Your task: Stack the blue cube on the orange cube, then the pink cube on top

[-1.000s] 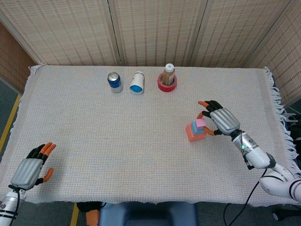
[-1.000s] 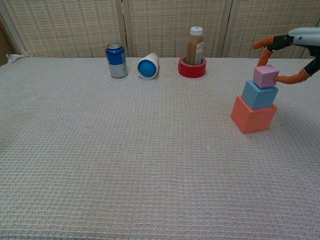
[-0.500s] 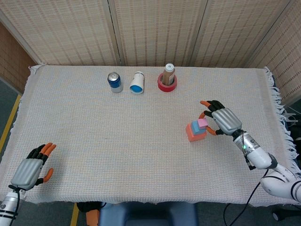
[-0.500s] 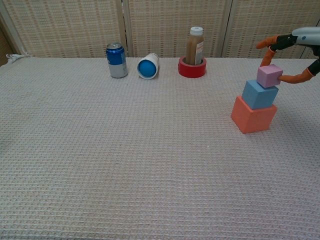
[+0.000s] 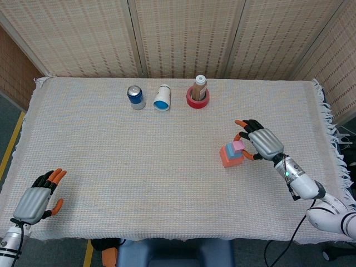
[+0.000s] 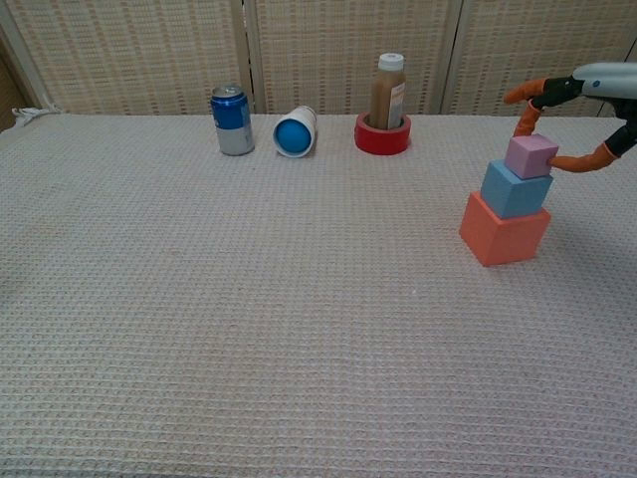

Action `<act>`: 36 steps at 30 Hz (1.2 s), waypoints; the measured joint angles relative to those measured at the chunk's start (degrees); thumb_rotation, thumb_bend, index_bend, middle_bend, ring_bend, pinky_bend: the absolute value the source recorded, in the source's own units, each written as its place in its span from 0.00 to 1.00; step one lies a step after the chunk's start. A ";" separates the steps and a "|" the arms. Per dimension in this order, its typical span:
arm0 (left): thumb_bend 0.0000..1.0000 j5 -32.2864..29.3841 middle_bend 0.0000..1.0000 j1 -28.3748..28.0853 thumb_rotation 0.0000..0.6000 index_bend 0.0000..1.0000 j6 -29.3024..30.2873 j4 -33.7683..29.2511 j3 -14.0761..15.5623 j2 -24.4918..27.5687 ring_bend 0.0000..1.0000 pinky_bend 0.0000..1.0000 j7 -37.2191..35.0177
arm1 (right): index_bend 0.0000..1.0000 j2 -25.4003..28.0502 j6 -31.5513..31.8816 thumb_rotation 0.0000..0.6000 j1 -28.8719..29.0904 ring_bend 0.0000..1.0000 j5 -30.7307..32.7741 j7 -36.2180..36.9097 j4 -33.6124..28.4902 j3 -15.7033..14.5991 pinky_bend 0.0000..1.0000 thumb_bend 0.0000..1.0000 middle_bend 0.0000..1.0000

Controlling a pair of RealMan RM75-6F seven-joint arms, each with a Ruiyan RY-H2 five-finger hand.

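The orange cube (image 6: 503, 231) sits on the cloth at the right, with the blue cube (image 6: 515, 189) on it and the small pink cube (image 6: 530, 156) on top of the blue one. From above, the pink cube (image 5: 238, 146) covers only part of the blue cube (image 5: 231, 153) and the orange cube (image 5: 226, 159). My right hand (image 5: 262, 142) pinches the pink cube between thumb and a finger; in the chest view the right hand (image 6: 595, 78) enters from the right edge. My left hand (image 5: 36, 201) rests at the near left corner, fingers apart, holding nothing.
Along the far side stand a blue soda can (image 6: 232, 119), a white cup (image 6: 295, 131) lying on its side, and a brown bottle (image 6: 388, 90) inside a red tape roll (image 6: 382, 139). The woven cloth (image 5: 139, 167) covers the whole table.
The pink cube, shifted right and slightly raised half a second ago, has come back left and down onto the blue cube. The right hand moved with it. The left hand stayed still.
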 measured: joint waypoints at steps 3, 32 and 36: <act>0.46 -0.06 0.00 -0.06 1.00 0.00 -0.17 0.00 0.03 -0.04 0.00 0.11 0.05 | 0.39 -0.12 0.17 1.00 -0.05 0.00 -0.03 0.16 0.17 0.01 0.00 0.45 0.03; 0.46 0.00 0.00 -0.18 1.00 0.00 -0.41 -0.18 0.15 0.18 0.00 0.11 -0.30 | 0.26 0.37 0.54 1.00 -0.42 0.00 0.14 -1.04 -0.30 -0.14 0.00 0.41 0.03; 0.46 0.07 0.00 -0.17 1.00 0.00 -0.37 -0.12 0.18 0.16 0.00 0.11 -0.35 | 0.25 0.49 0.49 1.00 -0.46 0.00 0.11 -0.93 -0.47 -0.21 0.00 0.39 0.03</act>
